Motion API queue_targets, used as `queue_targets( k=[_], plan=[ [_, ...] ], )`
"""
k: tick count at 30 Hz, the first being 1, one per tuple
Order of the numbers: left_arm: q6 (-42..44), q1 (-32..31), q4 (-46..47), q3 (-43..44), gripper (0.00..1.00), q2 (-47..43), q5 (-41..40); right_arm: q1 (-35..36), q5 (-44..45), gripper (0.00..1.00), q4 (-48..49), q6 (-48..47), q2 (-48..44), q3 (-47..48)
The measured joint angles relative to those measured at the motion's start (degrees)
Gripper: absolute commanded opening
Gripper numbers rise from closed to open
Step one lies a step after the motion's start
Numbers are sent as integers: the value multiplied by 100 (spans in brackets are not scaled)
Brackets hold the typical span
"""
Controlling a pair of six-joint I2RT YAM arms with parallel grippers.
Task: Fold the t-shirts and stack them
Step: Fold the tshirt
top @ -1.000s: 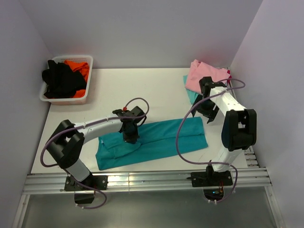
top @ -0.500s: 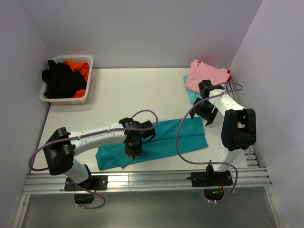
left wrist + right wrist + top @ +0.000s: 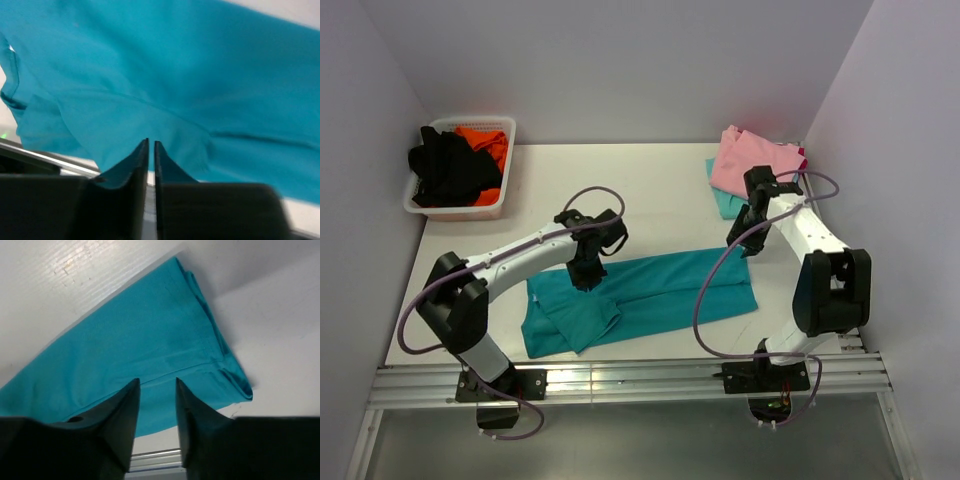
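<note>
Teal t-shirt [image 3: 660, 295] lying part-folded, left hand [image 3: 151, 147] nearly closed, right hand [image 3: 156, 385] parted, empty.

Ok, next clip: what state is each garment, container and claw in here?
teal t-shirt: lying flat, partly folded into a long strip, not stacked.
pink t-shirt: folded, on top of the pale aqua one.
pale aqua t-shirt: folded, mostly covered by the pink one.
basket: filled with loose black clothes and orange clothes.
left claw: shut, nothing visibly held.
right claw: open, empty, above the teal t-shirt.
</note>
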Motion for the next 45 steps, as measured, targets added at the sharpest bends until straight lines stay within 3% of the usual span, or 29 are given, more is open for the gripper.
queue_targets(
  k=[2,7,18,28,34,38,41,45],
  plan=[
    [76,232,138,-295,1,15,24,31,-94,26,13,-35,-116,-107],
    [179,715,452,-811,0,214,129,87,-129,0,61,-133,11,-404],
    [254,787,782,-872,0,702,229,101,-203,0,107,-94,1648,85],
    [916,1215,422,-251,0,1628,682,328,-267,0,74,-79,1609,9],
    [1635,1829,-704,1604,0,3014,717,1847,-428,0,-166,-11,1532,-205],
    [2203,2164,-1545,4750,0,4684,509,3169,-708,0,-448,-7,1836,-52],
    [2516,2367,-992,6708,0,5560,859,4197,-1156,0,-907,-157,2406,479],
    [2564,2594,654,6131,0,5333,2000,5243,-1440,0,-1419,-452,3086,1325]
  ],
)
